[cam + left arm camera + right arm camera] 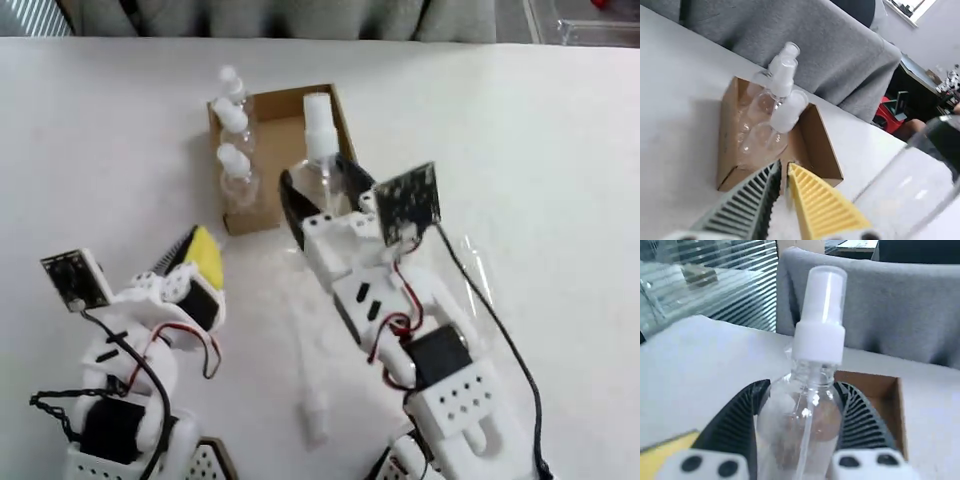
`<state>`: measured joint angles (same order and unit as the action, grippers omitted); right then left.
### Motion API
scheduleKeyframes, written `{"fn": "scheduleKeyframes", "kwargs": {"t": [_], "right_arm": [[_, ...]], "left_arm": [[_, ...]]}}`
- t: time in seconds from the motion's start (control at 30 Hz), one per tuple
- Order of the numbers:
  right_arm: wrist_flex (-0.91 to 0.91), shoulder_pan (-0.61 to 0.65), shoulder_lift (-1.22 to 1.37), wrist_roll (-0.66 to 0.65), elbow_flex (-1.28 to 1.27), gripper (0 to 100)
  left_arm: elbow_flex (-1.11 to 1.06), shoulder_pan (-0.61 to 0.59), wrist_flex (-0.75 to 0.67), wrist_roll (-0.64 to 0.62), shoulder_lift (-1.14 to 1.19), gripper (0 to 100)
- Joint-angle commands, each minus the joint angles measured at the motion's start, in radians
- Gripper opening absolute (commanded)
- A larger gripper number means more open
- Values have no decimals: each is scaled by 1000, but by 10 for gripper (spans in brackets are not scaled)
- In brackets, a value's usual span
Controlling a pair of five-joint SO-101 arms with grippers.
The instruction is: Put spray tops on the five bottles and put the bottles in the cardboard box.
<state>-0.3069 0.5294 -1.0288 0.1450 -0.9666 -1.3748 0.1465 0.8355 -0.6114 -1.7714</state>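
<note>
The cardboard box (283, 132) lies open at mid table, with three capped clear bottles (236, 165) along one side of it. My right gripper (322, 190) is shut on a fourth clear bottle (318, 160) that carries a white spray top (819, 315), held upright over the box's near side. In the right wrist view the black fingers (737, 427) clamp the bottle's body (800, 425), with the box (880, 385) behind. My left gripper (195, 255) is shut and holds nothing, just short of the box's near corner (735, 165). The boxed bottles (782, 80) lie beyond its tips (783, 175).
A loose spray top with its thin tube (313, 420) lies on the table between the two arms. A clear bottle lies beside the right arm. A grey chair back (900, 305) stands beyond the table's far edge.
</note>
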Motion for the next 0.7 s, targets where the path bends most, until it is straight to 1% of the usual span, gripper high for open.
{"fn": "scheduleKeyframes", "kwargs": {"t": [0.0,0.13,0.23,0.33,0.43,0.53,0.67], "right_arm": [[168,25,85,118,71,16],[343,30,148,138,23,16],[478,59,154,160,-61,16],[536,96,153,155,-127,16],[532,110,151,155,-157,16],[460,104,110,155,-158,16],[306,111,-7,153,-157,16]], "left_arm": [[5,136,21,61,-2,24],[-35,325,41,204,-4,24],[-58,395,41,239,-4,24],[-86,397,-21,242,-4,24],[-163,363,-146,242,-4,24],[-219,298,-272,242,1,24],[-230,272,-298,242,2,24]]}}
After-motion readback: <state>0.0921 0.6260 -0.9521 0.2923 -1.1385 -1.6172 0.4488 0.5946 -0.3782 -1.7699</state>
